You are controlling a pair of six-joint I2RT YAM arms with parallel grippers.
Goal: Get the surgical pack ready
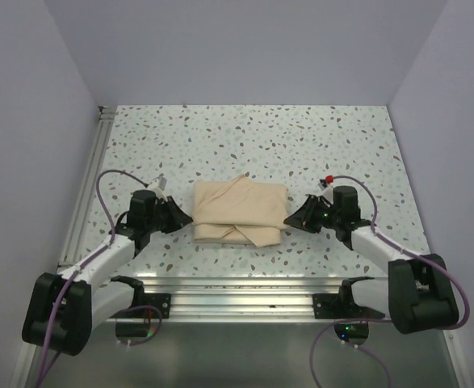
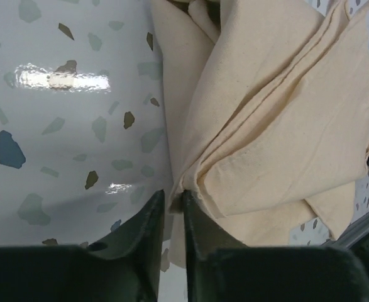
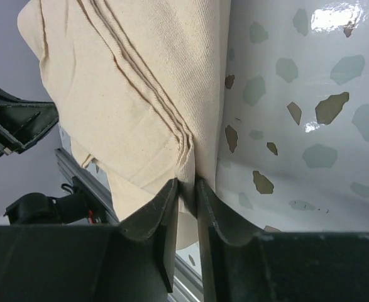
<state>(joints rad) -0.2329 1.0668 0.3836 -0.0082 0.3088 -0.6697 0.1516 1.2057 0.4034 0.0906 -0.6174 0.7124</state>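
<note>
Plain tan cloth bundle [image 1: 239,212], white table [image 1: 245,137] speckled grey-brown, lavender walls [image 1: 245,48]

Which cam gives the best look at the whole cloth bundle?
Top external: the tan cloth bundle shows whole, folded outline and all. Left wrist shows much but not all of it, with the edge gripped in the left pincer; right wrist shows much but not all of it, with the layered edge gripped in the right pincer.

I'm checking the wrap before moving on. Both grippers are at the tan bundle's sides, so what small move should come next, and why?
Probably open both grippers together, slightly and evenly. The left gripper and right gripper each pinch only a thin folded edge, on opposite sides of the tan cloth bundle, so an uneven pull could tug the folds open.
</note>
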